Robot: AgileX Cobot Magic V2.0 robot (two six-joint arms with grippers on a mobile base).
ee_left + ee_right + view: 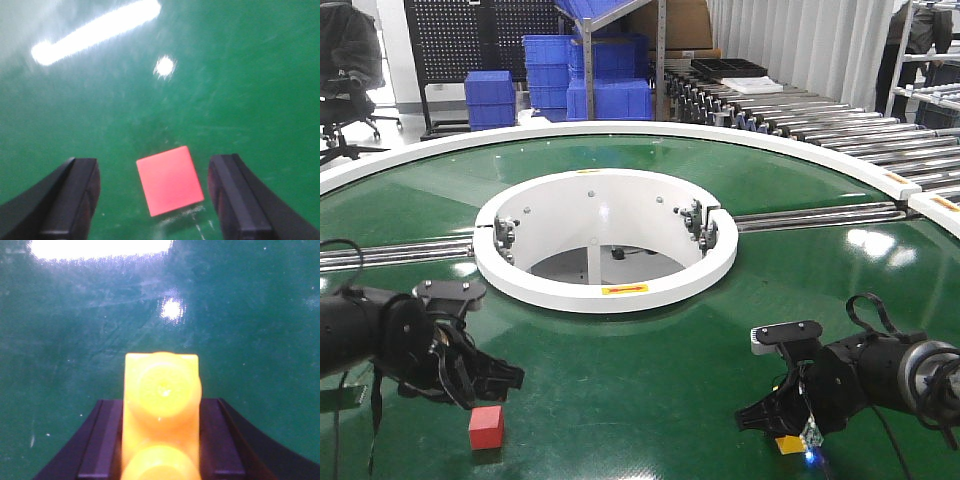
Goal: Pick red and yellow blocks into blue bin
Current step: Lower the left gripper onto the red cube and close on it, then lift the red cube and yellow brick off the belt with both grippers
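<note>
the left gripper point(506, 380) hangs low over the green table point(650, 370) with its jaws spread wide and nothing in them. the red cube point(170, 181) lies flat on the table in the gap between its two black fingers point(75, 197), nearer the right-hand one and clear of both, turned a little askew to them. the right gripper point(775, 420) is closed onto the yellow brick point(161, 405): its fingers point(106, 440) press against both long sides, studs facing up toward the wrist camera. whether the brick has left the table cannot be told.
</note>
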